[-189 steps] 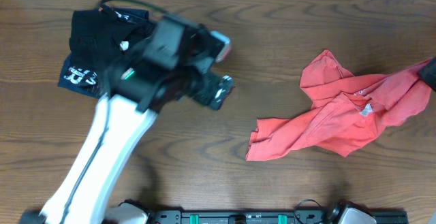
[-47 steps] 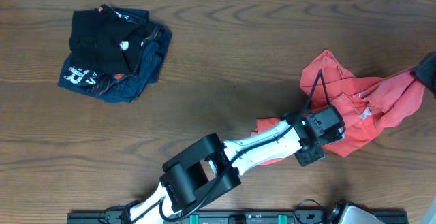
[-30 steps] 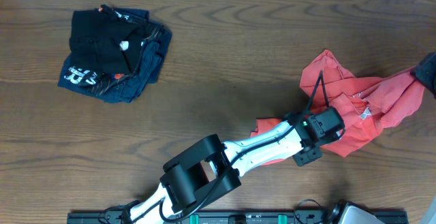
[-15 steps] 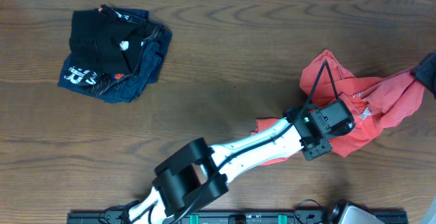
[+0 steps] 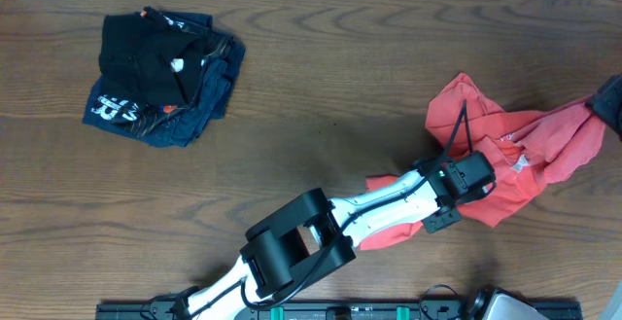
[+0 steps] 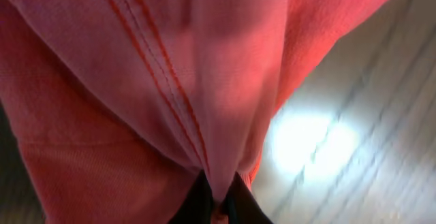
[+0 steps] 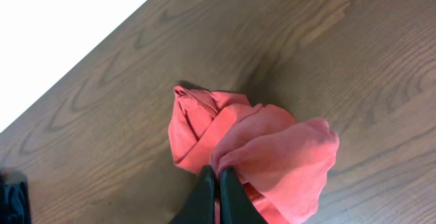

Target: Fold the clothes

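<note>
The coral-red short-sleeved cotton T-shirt (image 5: 559, 140) is crumpled and strung between both grippers. No fold is made, so flattening and every fold are judged outstanding. A seamed ridge is pinched by the left gripper (image 6: 216, 200), a bunched edge by the right gripper (image 7: 218, 182). The folded dark garments (image 5: 160, 72) lie well away from both.

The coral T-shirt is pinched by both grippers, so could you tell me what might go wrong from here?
1. The T-shirt lies crumpled, and the left gripper seems shut on a doubled fold, so pulling may lift a bundle instead of spreading it.
2. The right gripper holds only a small bunch; tension between the grippers could slip it free.
</note>
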### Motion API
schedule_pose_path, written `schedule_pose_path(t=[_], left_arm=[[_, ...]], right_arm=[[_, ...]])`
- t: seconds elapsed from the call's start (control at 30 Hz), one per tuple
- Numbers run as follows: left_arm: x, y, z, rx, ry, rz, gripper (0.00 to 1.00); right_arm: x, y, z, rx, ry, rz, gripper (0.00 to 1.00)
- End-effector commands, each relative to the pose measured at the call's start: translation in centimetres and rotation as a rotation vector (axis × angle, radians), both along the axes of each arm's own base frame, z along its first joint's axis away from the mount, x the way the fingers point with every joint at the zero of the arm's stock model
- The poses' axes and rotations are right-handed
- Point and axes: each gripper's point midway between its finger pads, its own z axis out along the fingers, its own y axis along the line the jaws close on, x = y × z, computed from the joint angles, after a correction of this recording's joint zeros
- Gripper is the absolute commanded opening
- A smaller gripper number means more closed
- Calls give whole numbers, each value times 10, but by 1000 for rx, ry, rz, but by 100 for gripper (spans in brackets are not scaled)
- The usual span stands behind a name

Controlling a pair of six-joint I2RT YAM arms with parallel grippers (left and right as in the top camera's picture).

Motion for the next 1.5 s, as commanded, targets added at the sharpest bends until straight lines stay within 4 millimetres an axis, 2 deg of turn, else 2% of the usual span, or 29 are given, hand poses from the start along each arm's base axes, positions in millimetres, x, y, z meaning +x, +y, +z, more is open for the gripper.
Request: schedule_pose_path(t=[0.0, 0.13, 0.23, 0.3, 0.4, 0.57, 0.7, 0.83, 0.93, 1.03, 1.13, 1.23, 1.3, 1.33, 1.47], left_arm=[[12, 12, 45, -9, -65, 24, 6], [34, 62, 96, 73, -172, 99, 6], [53, 106, 127, 146, -240, 170, 6], [62, 132, 140, 179, -247, 217, 6], [74, 165, 147, 219, -220, 296, 6], [87, 206, 139, 293, -165, 405, 6], [92, 232, 133, 336, -124, 496, 6], [84, 259, 125, 411, -60, 557, 6], [70, 266, 113, 425, 25, 583, 6], [48, 261, 93, 412, 140, 574, 6], [27, 257, 68, 398, 239, 567, 6], [14, 264, 50, 425, 274, 600, 10], [8, 270, 45, 446, 288, 599, 17], [6, 271, 44, 452, 292, 599, 22], [8, 270, 43, 444, 287, 599, 26]], right_arm=[[0, -3, 6, -28, -18, 6, 1], [-1, -14, 7, -76, -10, -34, 2], [-11, -26, 3, -128, 40, -92, 2], [-19, -35, -1, -167, 84, -137, 1], [-32, -45, -12, -183, 152, -211, 1], [-36, -43, -48, -148, 252, -206, 1], [-43, -40, -93, -110, 362, -191, 1], [-53, -35, -137, -78, 458, -179, 1], [-57, -33, -162, -65, 495, -174, 1], [-60, -32, -176, -59, 510, -172, 1], [-61, -31, -183, -51, 516, -172, 5], [-60, -27, -185, -28, 513, -167, 21], [-60, -22, -186, -3, 511, -154, 33], [-60, -19, -187, 15, 511, -145, 34], [-59, 6, -196, 139, 501, -84, 32]])
